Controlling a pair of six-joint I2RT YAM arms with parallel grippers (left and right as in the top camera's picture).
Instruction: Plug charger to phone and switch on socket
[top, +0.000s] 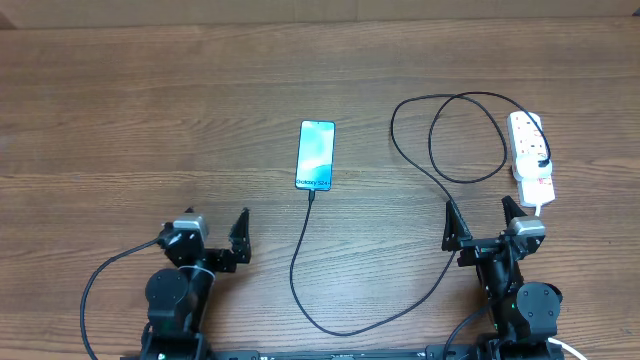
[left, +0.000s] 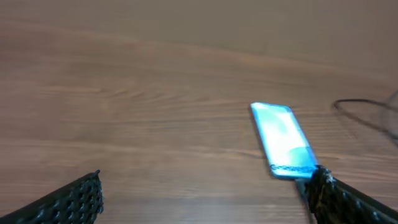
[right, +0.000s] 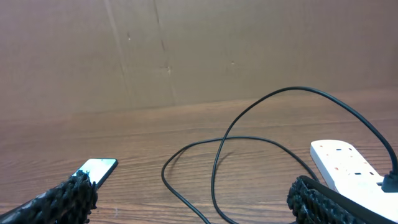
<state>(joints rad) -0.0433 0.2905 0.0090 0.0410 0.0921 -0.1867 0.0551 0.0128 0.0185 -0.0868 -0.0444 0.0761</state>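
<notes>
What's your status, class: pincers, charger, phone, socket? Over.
Left pincer, right pincer open, empty. Charger tip meets phone bottom edge, looks plugged. Socket switch unreadable. Nothing blocking it.

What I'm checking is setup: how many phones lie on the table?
1: the slim cyan-screened smartphone lies midway across the wooden table, thin black cable at its near end. None appears hidden.
</notes>
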